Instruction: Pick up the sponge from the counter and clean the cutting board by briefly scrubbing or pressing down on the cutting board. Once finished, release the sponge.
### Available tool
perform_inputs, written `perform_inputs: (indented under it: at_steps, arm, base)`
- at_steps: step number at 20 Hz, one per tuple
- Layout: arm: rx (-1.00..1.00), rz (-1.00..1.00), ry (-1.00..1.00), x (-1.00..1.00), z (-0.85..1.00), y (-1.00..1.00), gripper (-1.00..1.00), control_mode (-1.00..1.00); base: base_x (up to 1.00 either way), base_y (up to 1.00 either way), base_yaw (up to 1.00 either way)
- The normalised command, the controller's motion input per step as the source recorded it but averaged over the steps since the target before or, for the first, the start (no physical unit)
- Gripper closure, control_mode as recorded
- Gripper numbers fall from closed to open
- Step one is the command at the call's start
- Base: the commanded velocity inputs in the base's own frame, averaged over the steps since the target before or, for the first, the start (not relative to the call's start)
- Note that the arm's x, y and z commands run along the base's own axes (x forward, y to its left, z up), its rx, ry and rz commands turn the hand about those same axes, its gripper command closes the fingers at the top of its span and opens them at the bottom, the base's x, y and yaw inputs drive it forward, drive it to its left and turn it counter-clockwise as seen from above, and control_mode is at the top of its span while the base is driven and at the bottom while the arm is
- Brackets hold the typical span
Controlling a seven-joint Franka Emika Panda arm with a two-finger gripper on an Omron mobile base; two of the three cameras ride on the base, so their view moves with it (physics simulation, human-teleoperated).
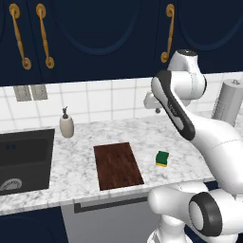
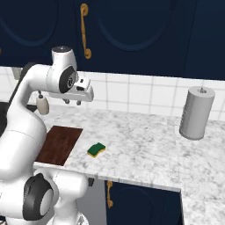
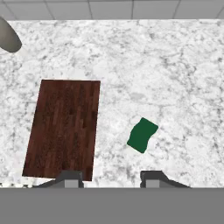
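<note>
Hand (image 3: pixel 111 177) nearest, fingers spread apart and holding nothing, high above the tabletop (image 3: pixel 175 65), sponge (image 3: pixel 142 134) lying on the marble — just right of the cutting board (image 3: pixel 63 127), not touching it

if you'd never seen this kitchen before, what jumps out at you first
The dark reddish-brown cutting board stands out against the pale speckled counter, lying flat near its front edge. Just to its right, apart from it, sits the small green-topped sponge. Above both, the white arm holds its gripper high over the counter, nothing between its fingers.
</note>
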Motion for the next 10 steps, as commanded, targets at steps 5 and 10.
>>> perform_inputs:
  at_steps: [5,10]
  arm:
    - [0.0,-0.02,0.0,0.0,-0.27,-0.1,-1.0,-1.0]
    - [0.0,-0.09,0.0,0.0,-0.56,-0.24,-1.0,-1.0]
  base:
    - [0.0,0.0,0.0]
    - [0.0,0.0,0.0]
